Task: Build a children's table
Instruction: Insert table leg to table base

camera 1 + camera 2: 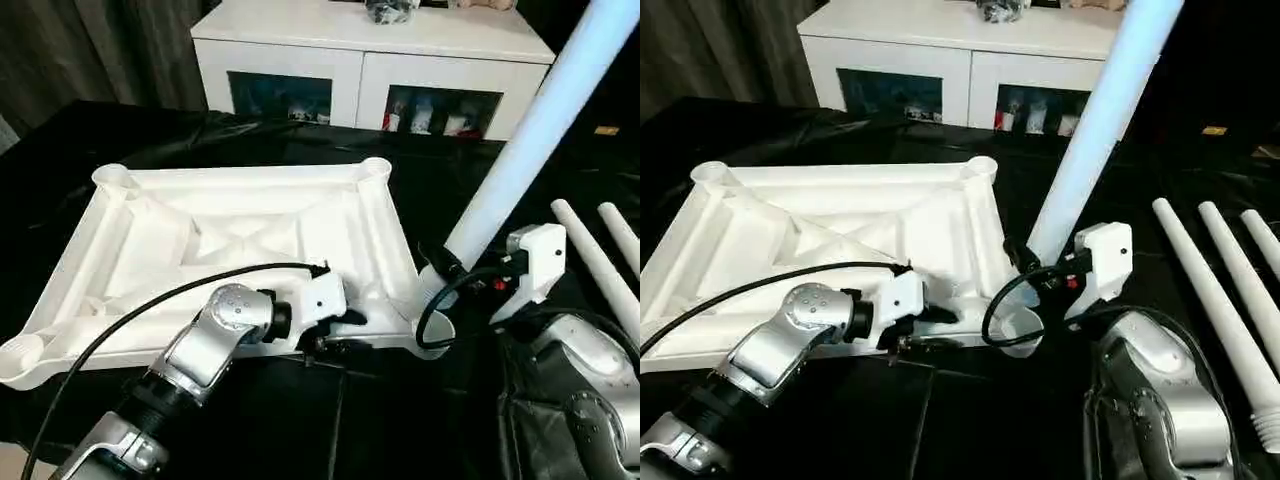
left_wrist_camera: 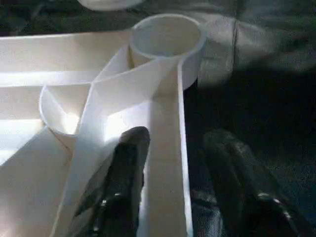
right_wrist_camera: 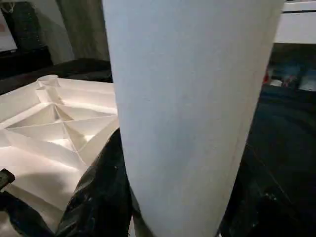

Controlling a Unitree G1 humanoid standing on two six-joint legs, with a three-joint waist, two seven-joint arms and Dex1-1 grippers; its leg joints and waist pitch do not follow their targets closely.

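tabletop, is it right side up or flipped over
Flipped over: the tabletop lies on the black cloth with its ribbed underside and round corner sockets facing up, its rim raised around them.

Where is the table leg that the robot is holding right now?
The leg is in the right gripper, leaning up to the right over the tabletop's near right corner socket.
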